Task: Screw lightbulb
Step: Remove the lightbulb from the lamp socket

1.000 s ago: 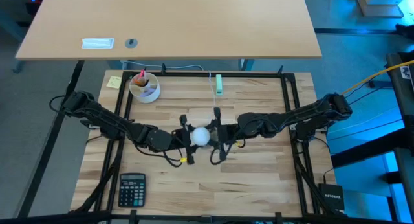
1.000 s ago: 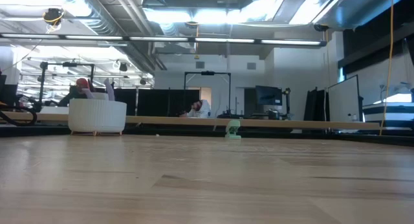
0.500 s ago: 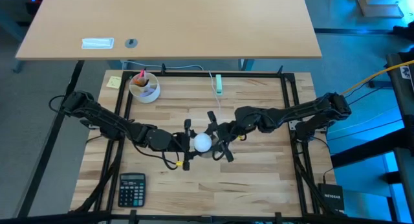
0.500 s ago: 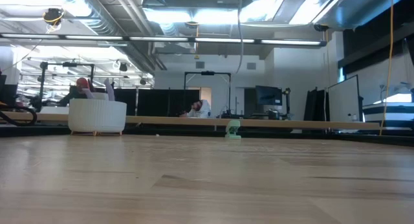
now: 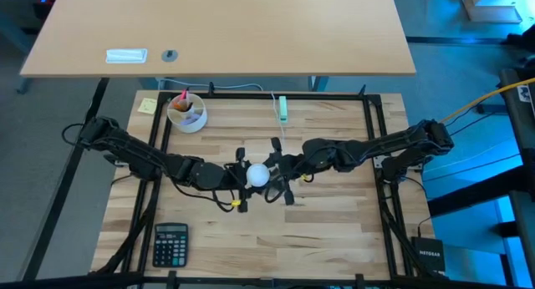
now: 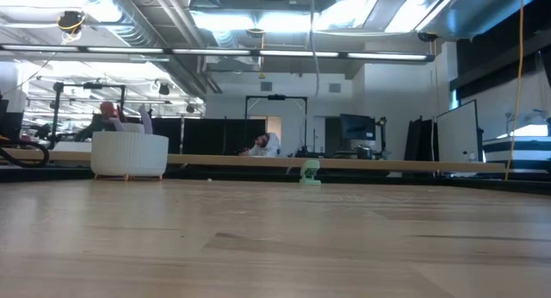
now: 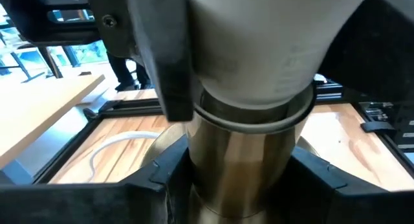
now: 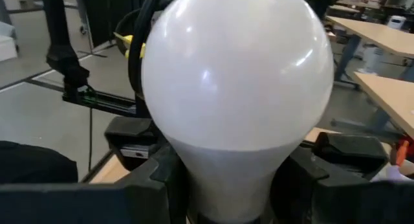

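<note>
The white frosted lightbulb (image 5: 258, 175) is at the table's middle, between my two grippers, and it fills the right wrist view (image 8: 236, 75). Its neck sits on a silvery metal socket (image 7: 242, 153), whose thin white cord (image 5: 277, 126) runs toward the far edge. My left gripper (image 5: 239, 179) comes from the left and is shut on the socket. My right gripper (image 5: 278, 177) comes from the right and is shut on the bulb. Neither gripper shows in the low view; only the cord (image 6: 316, 40) hangs in from above. My left gripper pinches the socket's round metal barrel (image 7: 213, 166) between its two fingers, one on each side, coming level from the table's left. The socket stands upright in the hold with the bulb on top. My right gripper pinches the bulb's narrow neck (image 8: 213, 179) between its two fingers, below the round dome, coming level from the table's right. One finger (image 7: 162, 62) shows against the bulb in the left wrist view.
A white bowl (image 5: 185, 112) with pink and orange contents stands at the far left, beside a yellow note (image 5: 148, 106). A small green piece (image 5: 282, 109) lies at the far middle. A calculator (image 5: 170, 244) lies at the near left.
My right gripper has turned about its wrist on the bulb: its fingers stood across the table a second ago, then slanted. Both grippers and the bulb dipped slightly toward the near edge and came back. The cord has swung into the low view.
</note>
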You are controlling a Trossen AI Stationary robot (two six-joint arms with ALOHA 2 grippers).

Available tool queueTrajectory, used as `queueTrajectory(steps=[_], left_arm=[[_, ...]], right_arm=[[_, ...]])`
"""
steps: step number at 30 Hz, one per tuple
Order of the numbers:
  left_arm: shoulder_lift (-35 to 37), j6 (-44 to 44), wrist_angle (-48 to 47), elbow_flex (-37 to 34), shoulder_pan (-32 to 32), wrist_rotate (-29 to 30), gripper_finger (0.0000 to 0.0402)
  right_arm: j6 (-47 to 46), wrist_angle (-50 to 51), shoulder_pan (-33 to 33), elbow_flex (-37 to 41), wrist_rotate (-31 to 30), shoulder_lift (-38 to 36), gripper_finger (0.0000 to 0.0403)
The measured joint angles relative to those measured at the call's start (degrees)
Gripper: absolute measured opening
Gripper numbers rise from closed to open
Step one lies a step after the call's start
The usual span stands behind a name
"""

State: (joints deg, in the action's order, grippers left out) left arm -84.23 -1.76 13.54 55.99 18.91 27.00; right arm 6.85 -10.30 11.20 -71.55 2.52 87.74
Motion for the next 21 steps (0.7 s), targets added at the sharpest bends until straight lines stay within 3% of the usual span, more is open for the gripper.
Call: queueTrajectory(steps=[9,17,21], left_arm=[[-0.1,0.3,-0.4,-0.1,0.0,0.1,0.0171],[-0.4,0.1,0.4,-0.3,0.1,-0.2,0.0171],[-0.4,0.0,0.0,-0.4,0.1,-0.1,0.0171]], right_arm=[[0.8,3.0,0.0,-0.3,-1.9,0.0,0.0163],[1.3,2.4,0.1,-0.7,-4.3,-0.2,0.0292],[1.2,3.1,0.1,-0.8,-5.9,-0.5,0.0336]])
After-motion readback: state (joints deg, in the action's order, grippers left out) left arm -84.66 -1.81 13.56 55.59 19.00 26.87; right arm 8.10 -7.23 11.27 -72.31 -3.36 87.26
